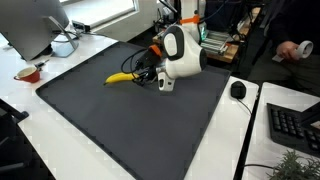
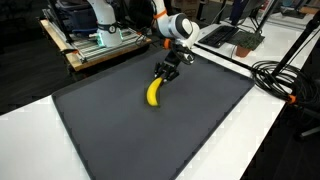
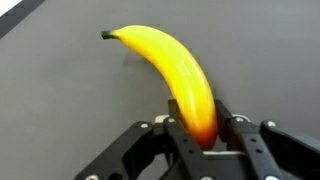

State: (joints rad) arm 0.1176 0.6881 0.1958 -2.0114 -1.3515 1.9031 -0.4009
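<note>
A yellow banana [image 3: 170, 65] with a green stem tip lies on the dark grey mat [image 2: 130, 140]. It also shows in both exterior views [image 1: 121, 78] [image 2: 154, 93]. My gripper [image 3: 197, 128] is shut on one end of the banana, with a finger pressed on each side. In both exterior views the gripper [image 1: 143, 70] [image 2: 164, 72] sits low over the mat at the banana's end. The banana's far end points away from the fingers.
The mat lies on a white table [image 1: 30, 150]. A red mug [image 1: 28, 72] and a white monitor [image 1: 35, 25] stand at one side, a mouse [image 1: 238, 90] and keyboard [image 1: 295, 125] at another. Cables [image 2: 280, 75] and a wooden cart [image 2: 95, 45] flank the mat.
</note>
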